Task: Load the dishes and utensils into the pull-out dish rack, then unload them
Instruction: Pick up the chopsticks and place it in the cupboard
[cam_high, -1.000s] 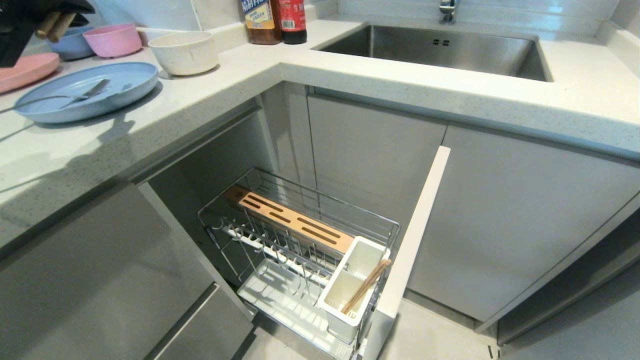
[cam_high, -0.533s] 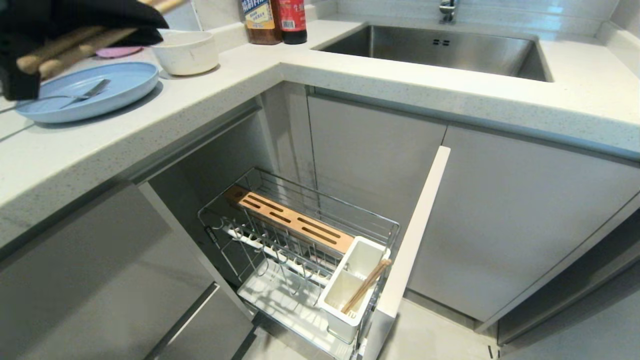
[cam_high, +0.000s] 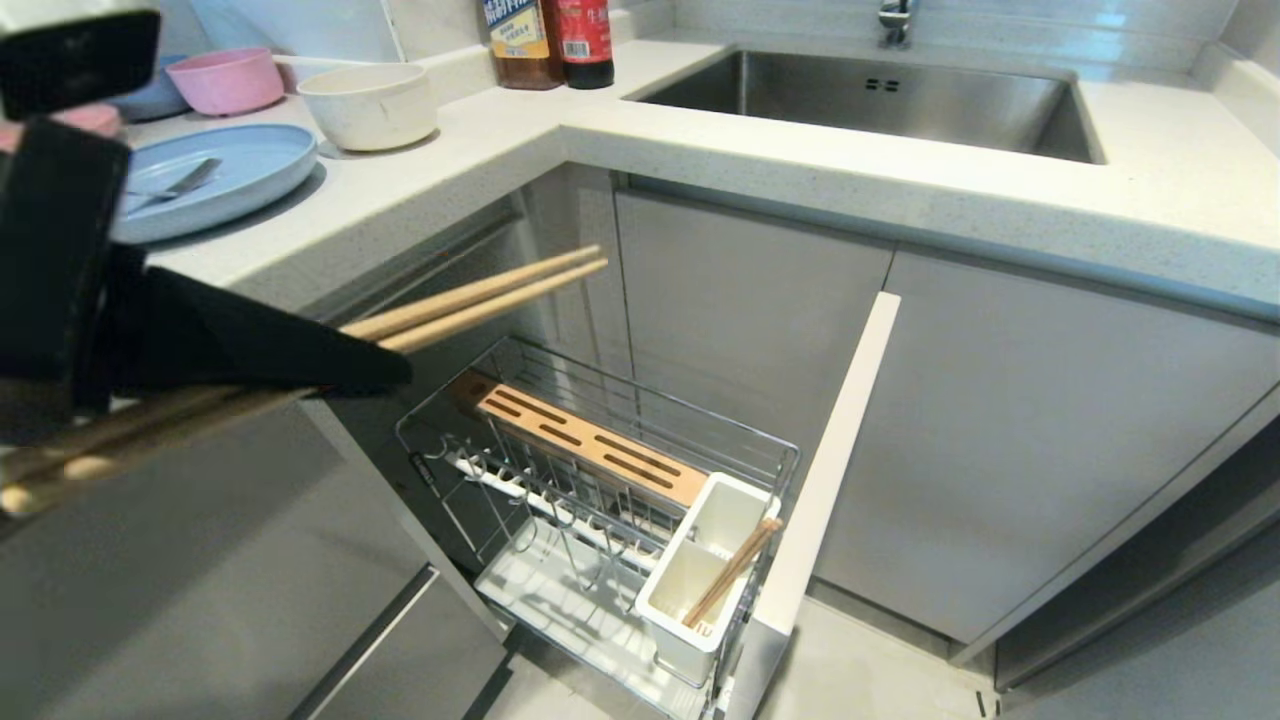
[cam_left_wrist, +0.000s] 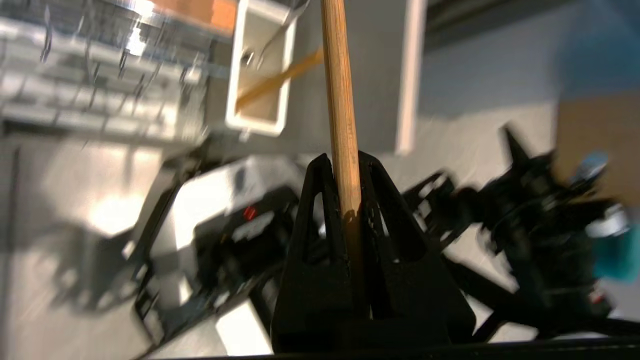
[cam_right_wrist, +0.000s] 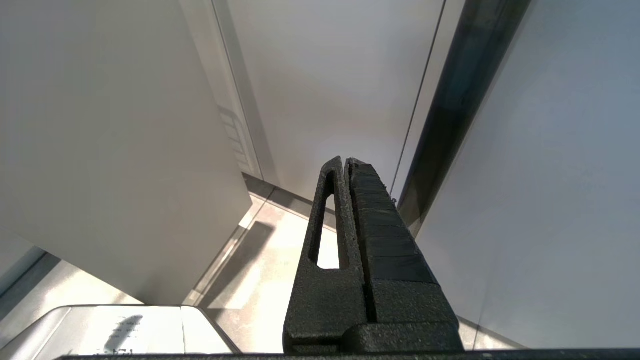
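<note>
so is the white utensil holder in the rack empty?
No, chopsticks already lean inside the utensil holder at the front of the rack.

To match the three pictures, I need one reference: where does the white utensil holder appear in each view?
Head view: white utensil holder at lower centre, at the front end of the pull-out dish rack.
Left wrist view: holder near the top, left of centre.
Right wrist view: not in it.
Shared landmark: the chopstick leaning inside.

place: home kitchen | cues: steel sink (cam_high: 880, 100), countertop (cam_high: 700, 160), grey cabinets (cam_high: 1000, 440)
</note>
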